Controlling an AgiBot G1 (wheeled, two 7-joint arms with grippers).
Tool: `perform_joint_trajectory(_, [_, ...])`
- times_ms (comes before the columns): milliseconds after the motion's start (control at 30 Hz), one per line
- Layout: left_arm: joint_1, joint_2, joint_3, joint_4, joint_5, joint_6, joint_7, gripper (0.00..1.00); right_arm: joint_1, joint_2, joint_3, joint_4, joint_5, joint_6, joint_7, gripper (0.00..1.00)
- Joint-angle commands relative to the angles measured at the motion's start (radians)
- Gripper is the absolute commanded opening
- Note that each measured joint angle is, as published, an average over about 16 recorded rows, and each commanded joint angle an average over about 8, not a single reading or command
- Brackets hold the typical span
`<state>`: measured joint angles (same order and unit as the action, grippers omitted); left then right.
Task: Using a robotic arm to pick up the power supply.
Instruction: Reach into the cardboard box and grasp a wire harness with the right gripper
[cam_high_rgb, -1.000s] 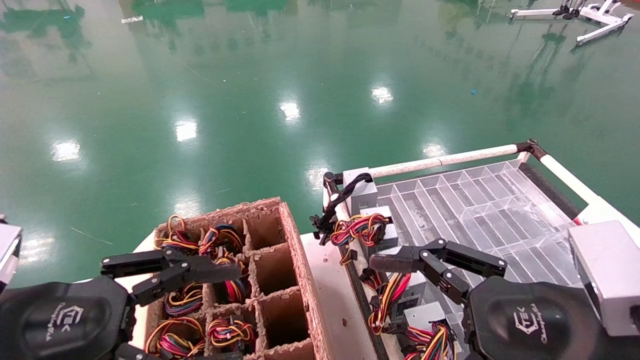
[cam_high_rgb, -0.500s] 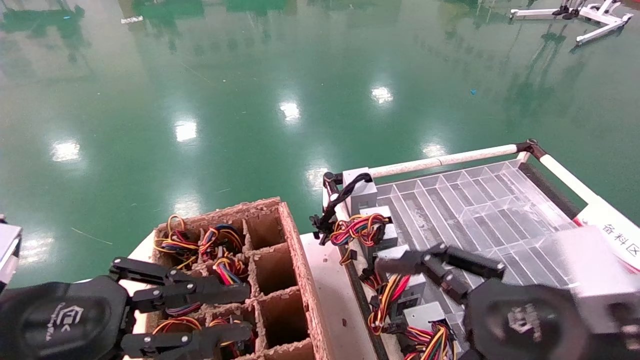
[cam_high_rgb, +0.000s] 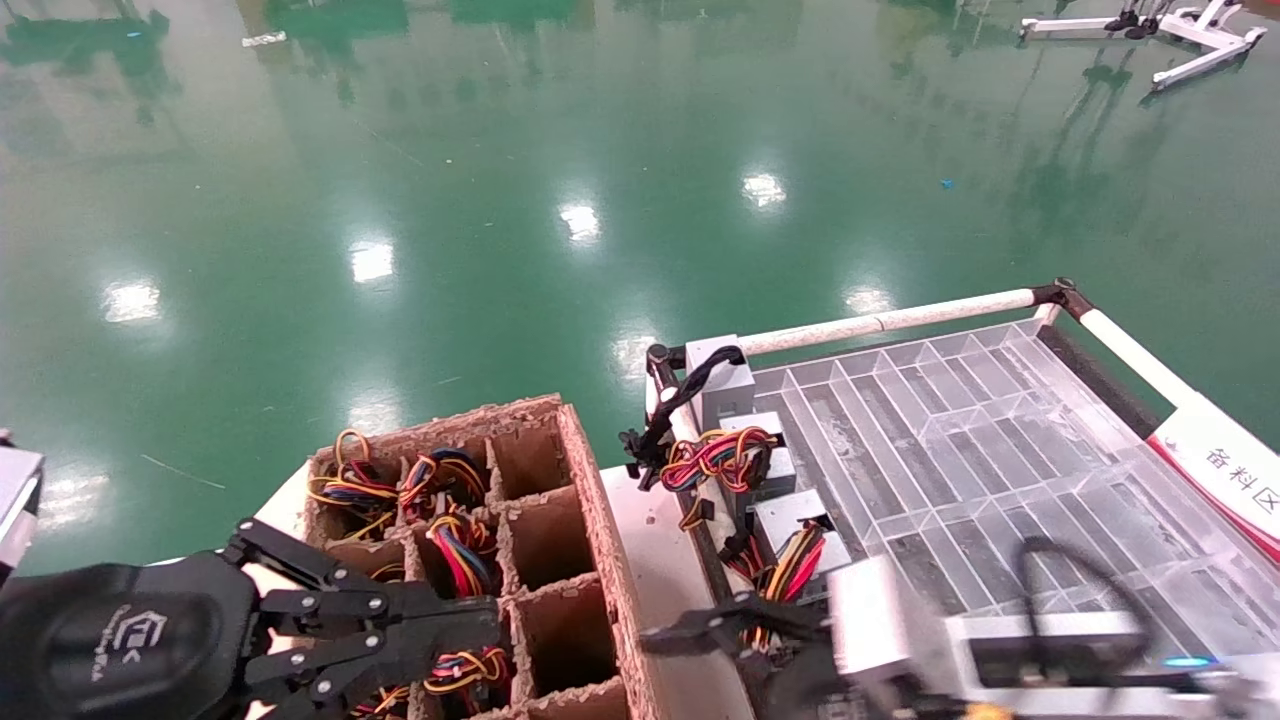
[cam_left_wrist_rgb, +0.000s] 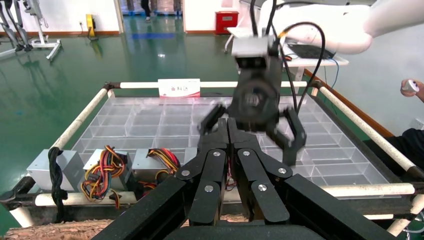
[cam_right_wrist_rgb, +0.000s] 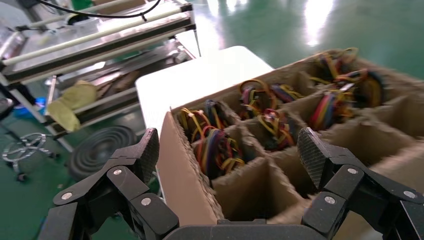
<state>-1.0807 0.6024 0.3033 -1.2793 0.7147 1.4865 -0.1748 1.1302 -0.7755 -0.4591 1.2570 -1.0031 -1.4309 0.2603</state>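
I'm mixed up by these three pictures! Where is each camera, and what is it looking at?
Head: up high, looking down at the cardboard box and clear tray; both arms show.
Right wrist: behind the open right gripper, facing the box's wire-filled cells.
Left wrist: behind the shut left gripper, facing the tray and right gripper.
Shared: head and left wrist both see the tray's power supplies.

Grey power supply (cam_high_rgb: 790, 520), brown carton (cam_high_rgb: 590, 500), green floor (cam_high_rgb: 500, 200).

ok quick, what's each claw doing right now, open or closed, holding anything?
Left claw: closed, empty, over the cardboard box.
Right claw: open, empty, facing the cardboard box.
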Motion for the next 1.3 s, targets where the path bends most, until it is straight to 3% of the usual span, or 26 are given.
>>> perform_joint_trajectory(33, [0.000, 0.000, 0.000, 0.000, 0.000, 0.000, 0.000, 0.00, 0.010, -0.037, -0.023, -0.012, -0.024, 0.004, 0.005, 1.00])
perform_joint_trajectory(267, [0.000, 0.000, 0.000, 0.000, 0.000, 0.000, 0.000, 0.00, 0.070, -0.145, -0.095, -0.085, -0.121, 0.008, 0.019, 1.00])
perform_joint_trajectory(367, [0.000, 0.000, 0.001, 0.000, 0.000, 0.000, 0.000, 0.09, 0.091, -0.191, -0.121, -0.118, -0.152, 0.006, 0.018, 0.94])
perform_joint_trajectory(433, [0.000, 0.000, 0.001, 0.000, 0.000, 0.000, 0.000, 0.32, 0.103, -0.220, -0.137, -0.141, -0.169, 0.003, 0.015, 0.75])
perform_joint_trajectory(567, [0.000, 0.000, 0.001, 0.000, -0.001, 0.000, 0.000, 0.81, 0.127, -0.273, -0.166, -0.190, -0.201, -0.005, 0.007, 0.25])
perform_joint_trajectory(633, [0.000, 0.000, 0.001, 0.000, -0.001, 0.000, 0.000, 0.98, 0.137, -0.294, -0.178, -0.214, -0.214, -0.009, 0.003, 0.07])
perform_joint_trajectory(700, [0.000, 0.000, 0.001, 0.000, -0.001, 0.000, 0.000, 1.00, 0.146, -0.313, -0.190, -0.236, -0.227, -0.013, -0.002, 0.00])
perform_joint_trajectory(1300, [0.000, -0.001, 0.002, 0.000, -0.001, -0.001, 0.001, 1.00, 0.194, -0.407, -0.243, -0.373, -0.292, -0.031, -0.036, 0.00])
